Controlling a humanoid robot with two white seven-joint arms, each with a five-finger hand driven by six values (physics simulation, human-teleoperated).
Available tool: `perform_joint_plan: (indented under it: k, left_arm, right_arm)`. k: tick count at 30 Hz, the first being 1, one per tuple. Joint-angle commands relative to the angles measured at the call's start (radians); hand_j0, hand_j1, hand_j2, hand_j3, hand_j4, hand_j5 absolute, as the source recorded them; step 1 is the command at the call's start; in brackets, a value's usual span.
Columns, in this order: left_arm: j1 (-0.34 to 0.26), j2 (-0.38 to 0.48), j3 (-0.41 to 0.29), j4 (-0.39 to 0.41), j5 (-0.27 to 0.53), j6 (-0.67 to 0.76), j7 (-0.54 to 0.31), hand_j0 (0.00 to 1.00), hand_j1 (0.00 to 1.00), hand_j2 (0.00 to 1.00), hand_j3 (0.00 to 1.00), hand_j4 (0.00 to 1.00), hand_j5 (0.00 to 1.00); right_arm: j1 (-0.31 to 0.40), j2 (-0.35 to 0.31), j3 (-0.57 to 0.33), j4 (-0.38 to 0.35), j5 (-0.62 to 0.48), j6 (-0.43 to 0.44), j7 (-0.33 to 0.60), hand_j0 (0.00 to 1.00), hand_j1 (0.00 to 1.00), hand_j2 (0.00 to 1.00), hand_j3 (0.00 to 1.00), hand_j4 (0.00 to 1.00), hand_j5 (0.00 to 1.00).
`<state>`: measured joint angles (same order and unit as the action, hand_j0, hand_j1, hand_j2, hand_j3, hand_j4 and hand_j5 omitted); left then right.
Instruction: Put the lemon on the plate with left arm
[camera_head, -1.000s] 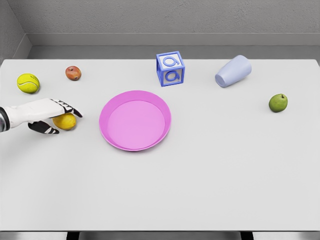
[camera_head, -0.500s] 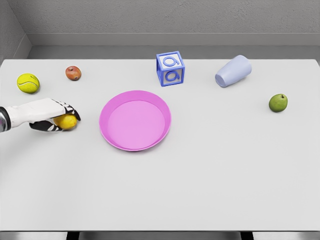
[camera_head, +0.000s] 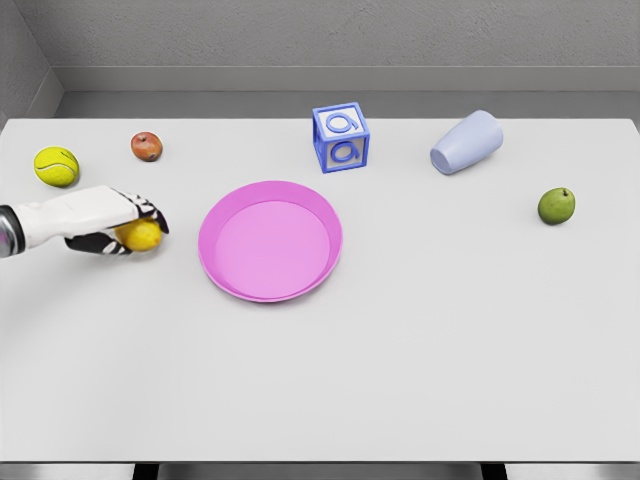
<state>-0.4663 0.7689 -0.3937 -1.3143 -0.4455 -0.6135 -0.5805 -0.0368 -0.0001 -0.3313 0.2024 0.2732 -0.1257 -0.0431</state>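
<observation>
- Grasping the lemon, your left hand has its fingers wrapped around it.
- You see the pink plate nearby to its right, apart from it.

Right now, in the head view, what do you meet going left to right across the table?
Tennis ball → left hand gripping the lemon → pink plate → letter block → tipped cup → green apple.

Right of our left hand the round pink plate, behind it the yellow-green tennis ball, small red apple
</observation>
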Motion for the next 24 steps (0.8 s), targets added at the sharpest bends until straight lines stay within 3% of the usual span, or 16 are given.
perform_joint_plan:
  k: [1, 4, 12, 14, 24]
  left_arm:
    - [0.000, 0.001, 0.003, -0.040, 0.011, 0.003, 0.001, 0.55, 0.55, 0.55, 0.55, 0.55, 0.55]
    - [0.002, -0.008, 0.003, -0.121, 0.019, 0.003, 0.001, 0.55, 0.55, 0.55, 0.55, 0.55, 0.55]
    - [0.002, -0.034, 0.003, -0.216, 0.024, 0.003, 0.001, 0.55, 0.55, 0.55, 0.55, 0.55, 0.55]
    - [0.005, -0.054, -0.013, -0.284, 0.024, 0.003, -0.001, 0.55, 0.55, 0.55, 0.55, 0.55, 0.55]
    - [-0.006, -0.160, -0.034, -0.293, 0.013, 0.003, -0.024, 0.56, 0.56, 0.56, 0.56, 0.56, 0.56]
  right_arm:
    - [0.000, 0.000, 0.000, 0.000, 0.000, 0.000, 0.000, 1.00, 1.00, 1.00, 1.00, 1.00, 1.00]
    - [0.000, 0.000, 0.000, 0.000, 0.000, 0.000, 0.000, 1.00, 1.00, 1.00, 1.00, 1.00, 1.00]
    - [0.000, 0.000, 0.000, 0.000, 0.000, 0.000, 0.000, 1.00, 1.00, 1.00, 1.00, 1.00, 1.00]
    - [0.000, 0.000, 0.000, 0.000, 0.000, 0.000, 0.000, 1.00, 1.00, 1.00, 1.00, 1.00, 1.00]
    - [0.000, 0.000, 0.000, 0.000, 0.000, 0.000, 0.000, 1.00, 1.00, 1.00, 1.00, 1.00, 1.00]
